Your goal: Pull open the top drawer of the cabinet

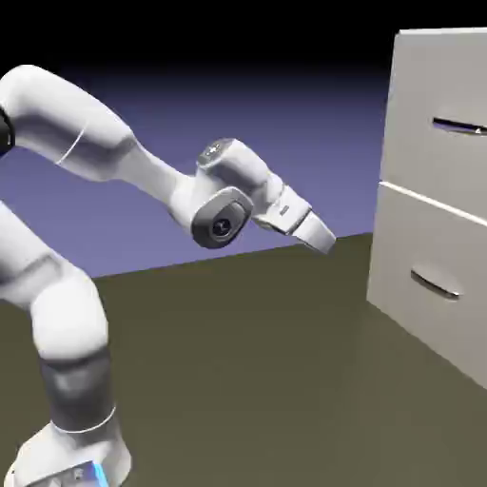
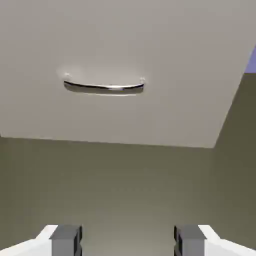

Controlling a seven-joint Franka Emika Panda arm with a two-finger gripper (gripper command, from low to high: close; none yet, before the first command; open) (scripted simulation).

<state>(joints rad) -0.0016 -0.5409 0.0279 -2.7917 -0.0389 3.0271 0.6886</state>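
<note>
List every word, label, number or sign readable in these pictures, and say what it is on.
None: no readable text in either view.
The cabinet fronts, both handles and the arm are blank.
The fingers carry no marking.
A blue patch on the robot base is too blurred to read.

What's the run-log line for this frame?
phase: approach | gripper: open, empty, short of cabinet | top drawer: closed | hand view: lower curved handle

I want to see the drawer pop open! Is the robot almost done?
Not yet. Nothing looks done: the top drawer sits flush in the cabinet. Right now the open, empty gripper hangs well short of the cabinet, and its camera faces the lower handle. Left to do: rise to the top handle, grab it, and pull.
</note>
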